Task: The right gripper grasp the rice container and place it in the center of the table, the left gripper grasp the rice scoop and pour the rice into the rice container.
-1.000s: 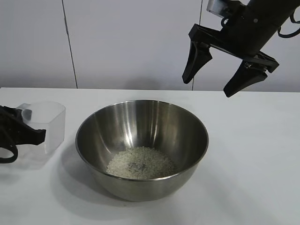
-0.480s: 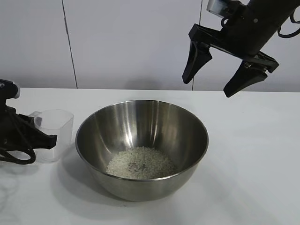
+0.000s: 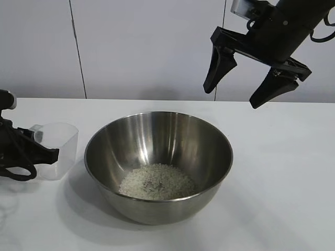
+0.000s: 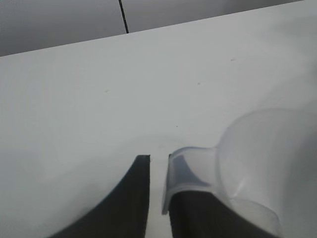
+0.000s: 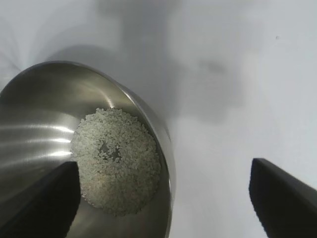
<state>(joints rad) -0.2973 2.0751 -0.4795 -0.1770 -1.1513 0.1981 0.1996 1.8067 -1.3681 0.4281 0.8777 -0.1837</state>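
My left gripper [image 4: 158, 171]: low at the table's [image 3: 282, 172] left edge, jaws parted by a narrow gap, the rice scoop's [image 3: 56, 149] handle lying against one finger; grip cannot be confirmed. Scoop upright, just beside the rice container [image 3: 158, 164].

My right gripper [image 3: 235, 89]: raised above the container's far right, fingers spread wide, empty.

Rice [image 3: 156, 182]: pale heap in the container, mid-table.
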